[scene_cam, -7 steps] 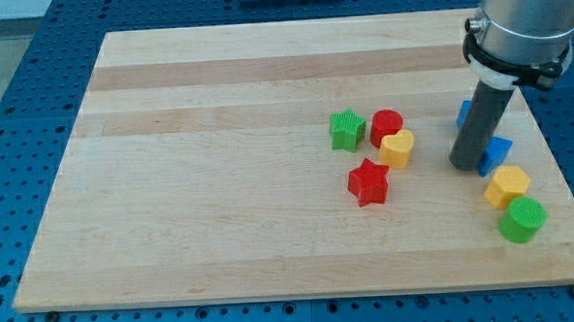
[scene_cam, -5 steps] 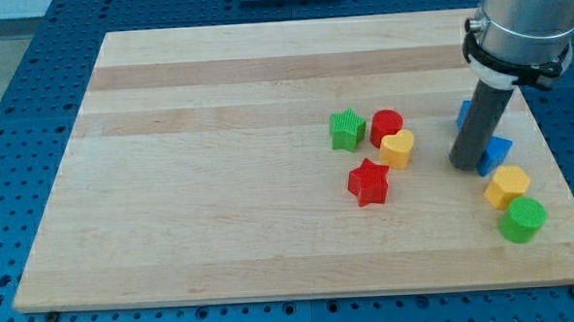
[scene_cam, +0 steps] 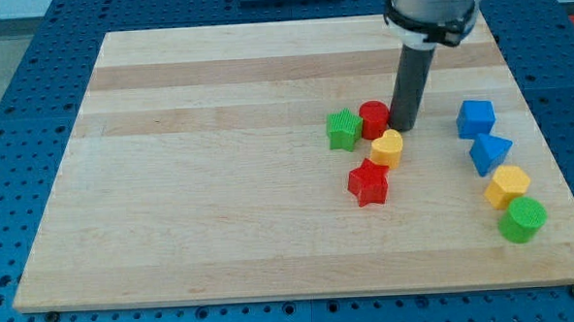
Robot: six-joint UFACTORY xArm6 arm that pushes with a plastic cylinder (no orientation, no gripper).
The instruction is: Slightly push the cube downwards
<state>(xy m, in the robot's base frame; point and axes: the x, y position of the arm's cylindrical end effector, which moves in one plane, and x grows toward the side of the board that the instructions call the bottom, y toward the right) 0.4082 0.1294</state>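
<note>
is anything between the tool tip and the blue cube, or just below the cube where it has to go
Nothing sits between them: my tip rests beside the red cylinder, and the board to its right is bare up to the blue cube. Downwards, though, the blue triangular block lies right beneath the cube, so even a slight push could meet it.

Our tip (scene_cam: pixel 403 127) stood just right of the red cylinder (scene_cam: pixel 374 119), above the yellow heart (scene_cam: pixel 386 148); the blue cube (scene_cam: pixel 475 118) lay well apart at the view's right, above the blue triangle (scene_cam: pixel 490 153).
</note>
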